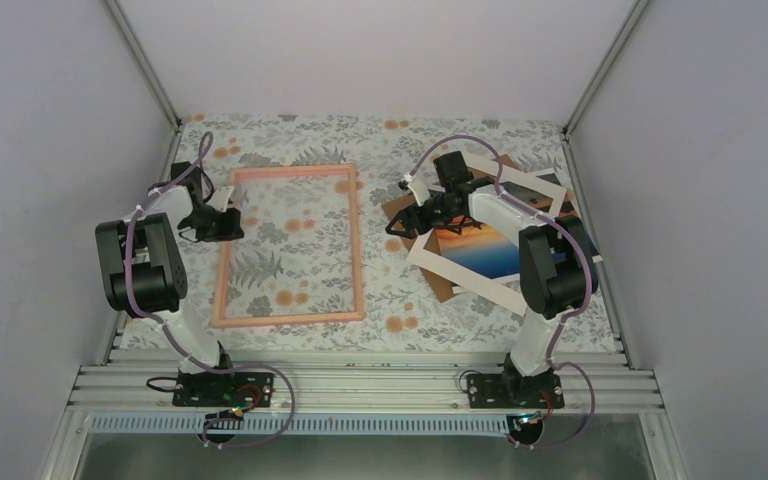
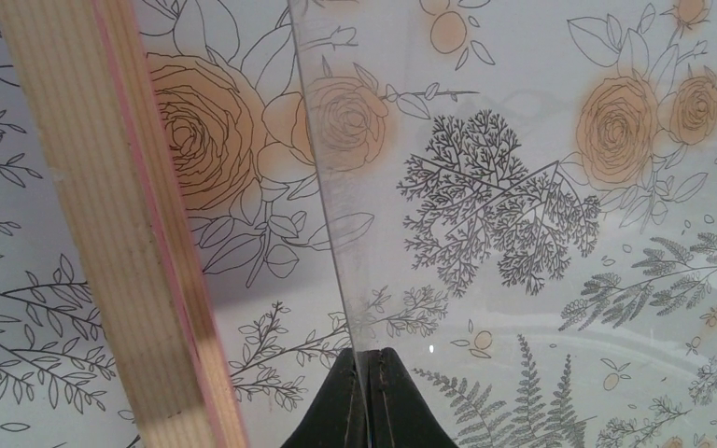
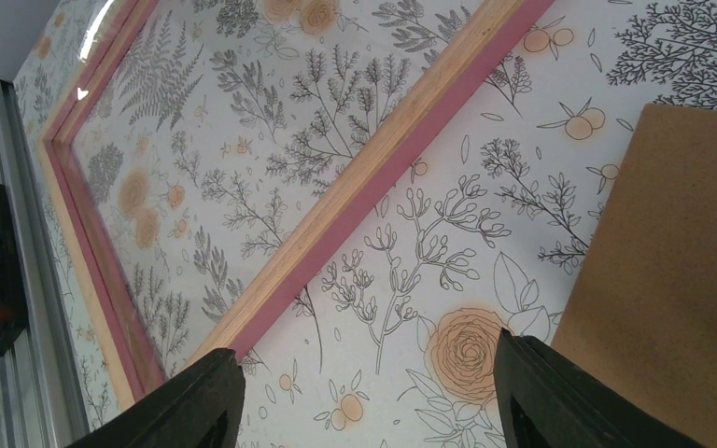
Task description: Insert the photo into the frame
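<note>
The pink-orange frame (image 1: 287, 318) lies flat on the floral table, left of centre. Its clear pane (image 2: 523, 140) fills most of the left wrist view, beside the frame's wooden left rail (image 2: 103, 224). My left gripper (image 1: 216, 217) is at the frame's upper left side, and its fingertips (image 2: 367, 353) are shut on the pane's edge. The sunset photo (image 1: 480, 250) lies inside a white mat (image 1: 460, 275) at the right, partly hidden by the right arm. My right gripper (image 1: 412, 215) is open and empty over bare table (image 3: 364, 392), between the frame rail (image 3: 383, 159) and the board.
A brown backing board (image 3: 672, 261) lies under the mat's left corner and also shows in the top view (image 1: 400, 208). Grey walls close in the table on three sides. A metal rail (image 1: 360, 385) runs along the near edge.
</note>
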